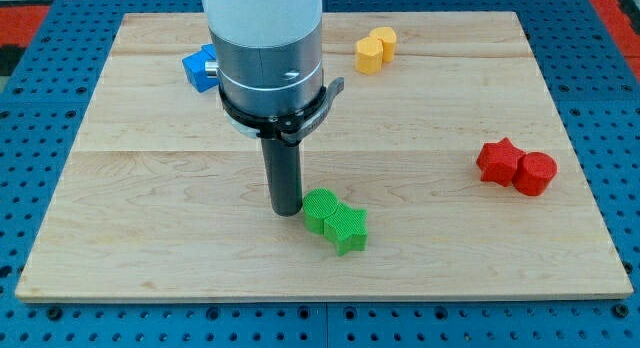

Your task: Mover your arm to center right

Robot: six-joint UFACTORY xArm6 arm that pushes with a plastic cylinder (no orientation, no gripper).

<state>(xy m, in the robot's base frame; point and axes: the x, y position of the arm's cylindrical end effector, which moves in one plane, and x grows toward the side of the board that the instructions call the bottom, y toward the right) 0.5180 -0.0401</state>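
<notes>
My tip (286,210) is resting on the pale wooden table (150,238), touching the green plastic cylinder (320,205) joined to a green star block (346,228). No hand is fitted. Red star block (497,159) and red cylinder (535,173) are sitting at centre right.

My tip (286,210) just left of touching green blocks (336,221), board (150,238) centre.

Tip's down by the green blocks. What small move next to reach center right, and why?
Probably slide my tip up slightly, then toward the view's right: the green blocks touch its right side, and the red blocks sit at the board's center right.
</notes>
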